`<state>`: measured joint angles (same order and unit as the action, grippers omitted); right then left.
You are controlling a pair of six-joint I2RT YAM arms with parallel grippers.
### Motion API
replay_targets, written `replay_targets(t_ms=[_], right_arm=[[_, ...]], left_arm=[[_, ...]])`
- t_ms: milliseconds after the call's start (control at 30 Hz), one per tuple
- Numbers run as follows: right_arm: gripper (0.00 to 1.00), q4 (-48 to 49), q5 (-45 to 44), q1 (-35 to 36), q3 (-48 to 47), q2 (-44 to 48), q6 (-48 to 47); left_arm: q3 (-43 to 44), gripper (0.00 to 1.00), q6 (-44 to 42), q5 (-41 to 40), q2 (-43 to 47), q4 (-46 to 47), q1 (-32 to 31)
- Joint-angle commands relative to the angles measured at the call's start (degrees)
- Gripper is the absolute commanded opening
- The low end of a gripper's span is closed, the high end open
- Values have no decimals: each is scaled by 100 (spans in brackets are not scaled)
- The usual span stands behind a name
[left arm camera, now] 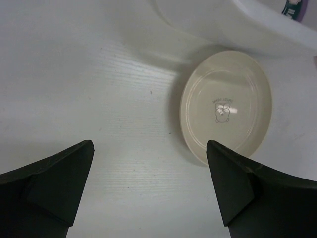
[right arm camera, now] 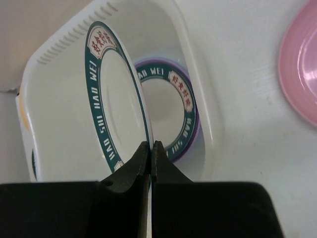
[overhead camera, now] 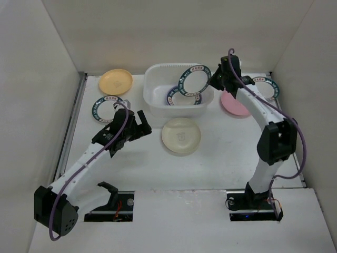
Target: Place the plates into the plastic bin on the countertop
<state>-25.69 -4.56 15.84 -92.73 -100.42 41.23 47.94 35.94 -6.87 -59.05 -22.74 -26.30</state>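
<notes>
The plastic bin (overhead camera: 149, 89) stands at the back middle of the countertop (overhead camera: 210, 163). My right gripper (overhead camera: 215, 79) is shut on the edge of a white teal-rimmed plate (overhead camera: 194, 80) and holds it on edge over the bin's right side. The right wrist view shows this plate (right arm camera: 116, 94) pinched in my gripper (right arm camera: 150, 145), above another teal-rimmed plate (right arm camera: 171, 106) lying on a purple plate (right arm camera: 195, 134) in the bin (right arm camera: 198, 64). My left gripper (overhead camera: 142, 124) is open and empty, left of the cream plate (overhead camera: 181, 135). The left wrist view shows the gripper (left arm camera: 149, 145) and this plate (left arm camera: 226, 106).
A yellow-orange plate (overhead camera: 116, 81) and a teal-rimmed plate (overhead camera: 108, 107) lie at the back left. A pink plate (overhead camera: 234, 104) and another teal-rimmed plate (overhead camera: 266, 87) lie right of the bin. White walls close in three sides.
</notes>
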Motion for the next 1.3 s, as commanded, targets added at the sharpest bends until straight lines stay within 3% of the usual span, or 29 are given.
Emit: replay_targets(t_ms=[0,200,467,567,667,767,900,1000,1267], right_arm=[[0,601,25,99,-833,-529,-194],[5,276,122,249,-1415,-1471,-300],[21,135,69,319,-1160,-1516,-475],[31,135,-1,354,-993,-1367,-598],[54,100,-80,424,-818,-1130,-756],[69,21,-290,530,-624,-831,-932],[78,134,-423,600,-142,-181,-959],[83,275,-388,600,280,442,-924],[84,451,-388,495,1458,1990,-880]], left_arm=[[-215,100,404,28,148,270,-89],[-470,100,545,361,-282,823,-133],[-637,99,510,1284,-1301,1904,-256],[-725,97,501,1539,-1618,2370,-283],[-786,95,528,1715,-1882,2739,-292],[-804,92,545,1795,-2198,2942,-309],[-804,88,528,1821,-2567,3161,-441],[-769,82,545,1830,-2848,3293,-564],[-690,42,554,1769,-3219,3312,-696]])
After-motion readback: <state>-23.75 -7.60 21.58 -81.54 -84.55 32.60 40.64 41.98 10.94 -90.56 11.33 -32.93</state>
